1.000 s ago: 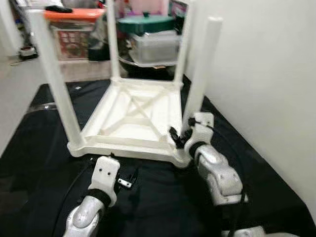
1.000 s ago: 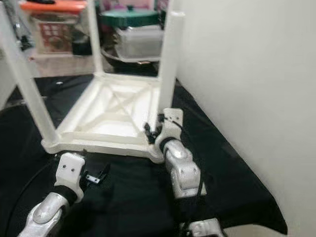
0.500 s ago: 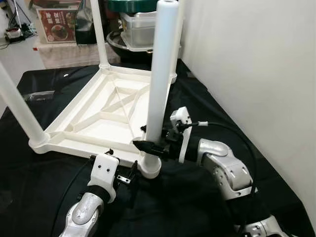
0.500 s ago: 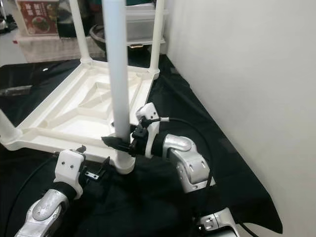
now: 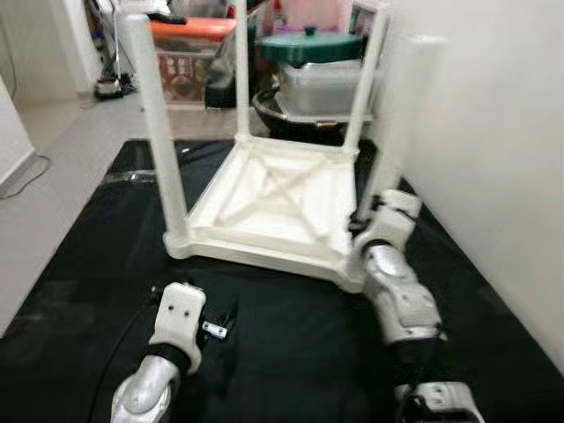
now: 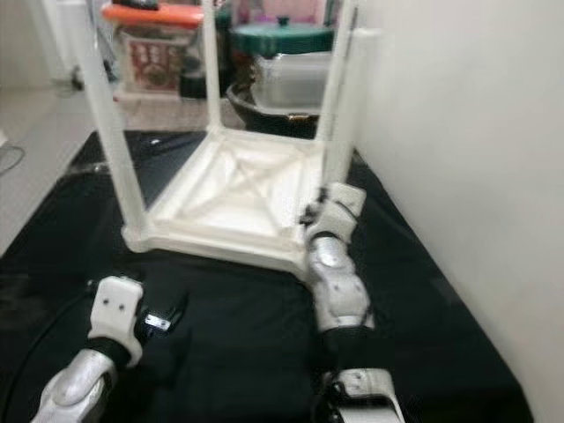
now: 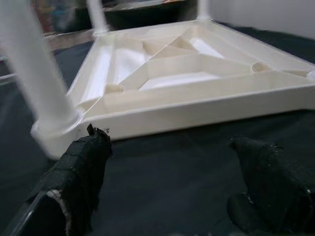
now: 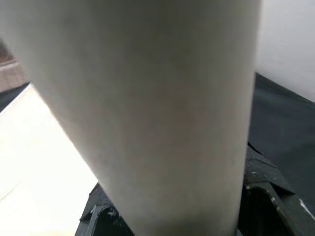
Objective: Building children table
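The white plastic kids' table (image 5: pixel 273 198) sits upside down on a black cloth (image 5: pixel 291 352) spread over the work table, so its ribbed underside with the X-shaped bracing faces up. It's smooth, slightly glossy moulded plastic, and four round tube legs stick straight up from the corners.

The right gripper (image 6: pixel 319 211) is at the near right corner, closed around the base of that leg (image 5: pixel 398 115). In the right wrist view the leg is just a big pale blur between the black fingers (image 8: pixel 268 196).

The left gripper (image 5: pixel 220 322) hovers low over the cloth just in front of the table's near edge, fingers spread wide and holding nothing.

A plain white wall (image 5: pixel 493 159) runs along the right. Behind the table is clutter: what looks like a green-lidded pot (image 5: pixel 308 46), a clear storage box (image 5: pixel 328 84) and an orange-lidded bin (image 5: pixel 189 48), all pretty blurry.
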Controlling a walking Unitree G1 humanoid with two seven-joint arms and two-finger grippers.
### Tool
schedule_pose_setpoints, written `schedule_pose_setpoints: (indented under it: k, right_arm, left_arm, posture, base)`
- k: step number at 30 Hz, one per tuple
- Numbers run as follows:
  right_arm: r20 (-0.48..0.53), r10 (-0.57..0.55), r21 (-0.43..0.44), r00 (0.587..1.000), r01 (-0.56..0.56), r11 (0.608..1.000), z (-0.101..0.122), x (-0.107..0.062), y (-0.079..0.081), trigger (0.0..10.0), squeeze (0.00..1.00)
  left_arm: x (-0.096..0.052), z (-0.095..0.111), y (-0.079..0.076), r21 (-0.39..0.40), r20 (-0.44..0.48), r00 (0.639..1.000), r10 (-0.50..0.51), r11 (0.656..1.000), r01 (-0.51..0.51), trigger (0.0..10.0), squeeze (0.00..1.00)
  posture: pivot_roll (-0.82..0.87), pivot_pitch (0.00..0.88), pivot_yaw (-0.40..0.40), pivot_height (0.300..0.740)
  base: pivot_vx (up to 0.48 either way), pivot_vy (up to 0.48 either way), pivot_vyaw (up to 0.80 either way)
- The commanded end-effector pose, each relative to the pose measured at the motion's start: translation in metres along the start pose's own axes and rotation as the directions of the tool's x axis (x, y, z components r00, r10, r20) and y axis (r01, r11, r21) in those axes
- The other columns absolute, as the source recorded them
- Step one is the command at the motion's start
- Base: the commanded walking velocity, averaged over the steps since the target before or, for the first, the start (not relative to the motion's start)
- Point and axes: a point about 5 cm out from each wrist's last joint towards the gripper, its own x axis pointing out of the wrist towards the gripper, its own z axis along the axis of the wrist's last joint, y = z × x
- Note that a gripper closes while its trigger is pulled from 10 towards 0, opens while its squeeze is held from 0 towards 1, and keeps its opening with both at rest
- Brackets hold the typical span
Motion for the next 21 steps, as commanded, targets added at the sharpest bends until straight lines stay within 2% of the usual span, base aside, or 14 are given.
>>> schedule_pose_setpoints:
  k: [1,2,3,4,5,6,7,12,13,15,17,19,20,21]
  right_arm:
    - [-0.215,-0.073,-0.073,0.974,0.058,0.996,-0.044,-0.003,-0.014,0.0,0.0]
    - [-0.22,-0.023,-0.095,0.975,0.002,0.995,-0.042,-0.006,-0.006,9.4,0.0]
    - [-0.22,-0.023,-0.095,0.975,0.002,0.995,-0.042,-0.006,-0.006,9.4,0.0]
    - [-0.207,0.098,-0.057,0.974,-0.111,0.992,-0.036,-0.005,0.008,10.0,0.0]
    - [-0.177,0.162,-0.038,0.971,-0.171,0.985,-0.03,-0.004,0.017,10.0,0.82]
    - [-0.177,0.162,-0.038,0.971,-0.171,0.985,-0.03,-0.004,0.017,10.0,0.82]
    - [-0.144,0.196,-0.018,0.97,-0.2,0.98,-0.023,-0.001,0.024,10.0,1.0]
    - [-0.068,0.301,0.037,0.951,-0.299,0.954,-0.004,0.003,0.038,10.0,1.0]
    - [0.049,0.529,0.101,0.847,-0.531,0.841,0.024,-0.002,0.056,10.0,0.0]
    - [0.138,0.685,0.086,0.715,-0.698,0.711,0.039,-0.012,0.067,10.0,0.0]
    - [0.138,0.685,0.086,0.715,-0.698,0.711,0.039,-0.012,0.067,10.0,0.0]
    - [0.161,0.832,0.015,0.531,-0.844,0.536,0.041,-0.027,0.076,10.0,0.0]
    - [0.161,0.832,0.015,0.531,-0.844,0.536,0.041,-0.027,0.076,10.0,0.0]
    - [0.139,0.884,-0.026,0.447,-0.89,0.454,0.036,-0.033,0.08,10.0,0.0]
  left_arm:
    - [0.002,0.0,-0.002,0.009,-0.008,1.0,-0.015,1.0,0.015,10.0,0.0]
    - [0.002,-0.001,-0.001,0.012,-0.009,1.0,-0.019,1.0,0.019,10.0,0.0]
    - [0.002,-0.001,-0.001,0.012,-0.009,1.0,-0.019,1.0,0.019,10.0,0.0]
    - [0.004,-0.001,-0.002,0.009,-0.005,1.0,-0.02,1.0,0.02,10.0,0.0]
    - [0.006,0.0,-0.002,0.009,-0.003,1.0,-0.021,1.0,0.021,10.0,0.0]
    - [0.006,0.0,-0.002,0.009,-0.003,1.0,-0.021,1.0,0.021,10.0,0.0]
    - [0.007,0.0,-0.002,0.01,-0.002,1.0,-0.021,1.0,0.021,10.0,0.0]
    - [0.005,0.0,0.0,0.011,-0.001,1.0,-0.014,1.0,0.014,10.0,0.0]
    - [0.002,-0.001,0.003,0.011,-0.004,1.0,-0.003,1.0,0.003,10.0,0.0]
    - [0.003,-0.003,0.003,0.02,-0.009,1.0,-0.003,1.0,0.004,10.0,0.0]
    - [0.003,-0.003,0.003,0.02,-0.009,1.0,-0.003,1.0,0.004,10.0,0.0]
    - [0.006,-0.002,0.0,0.016,-0.001,1.0,-0.008,1.0,0.008,10.0,0.0]
    - [0.006,-0.002,0.0,0.016,-0.001,1.0,-0.008,1.0,0.008,10.0,0.0]
    - [0.008,0.0,-0.001,0.016,0.004,1.0,-0.01,1.0,0.01,10.0,0.0]
  posture:
    - [0.11,0.0,-0.045,0.74]
    - [0.11,0.0,-0.045,0.74]
    - [0.11,0.0,-0.045,0.74]
    - [0.11,0.0,-0.048,0.74]
    - [0.11,0.0,-0.054,0.74]
    - [0.11,0.0,-0.054,0.74]
    - [0.12,0.0,-0.056,0.74]
    - [0.13,0.0,-0.065,0.74]
    - [0.13,0.0,-0.071,0.74]
    - [0.13,0.0,-0.068,0.74]
    - [0.13,0.0,-0.068,0.74]
    - [0.14,0.0,-0.073,0.74]
    - [0.14,0.0,-0.073,0.74]
    - [0.14,0.0,-0.079,0.74]
  base:
    - [0.0,0.0,0.0]
    - [0.0,0.0,0.0]
    - [0.0,0.0,0.0]
    - [0.0,0.0,0.0]
    - [0.0,0.0,0.0]
    - [0.0,0.0,0.0]
    - [0.0,0.0,0.0]
    - [0.0,0.0,0.0]
    - [0.0,0.0,0.0]
    - [0.0,0.0,0.0]
    - [0.0,0.0,0.0]
    - [0.0,0.0,0.0]
    - [0.0,0.0,0.0]
    - [0.0,0.0,0.0]
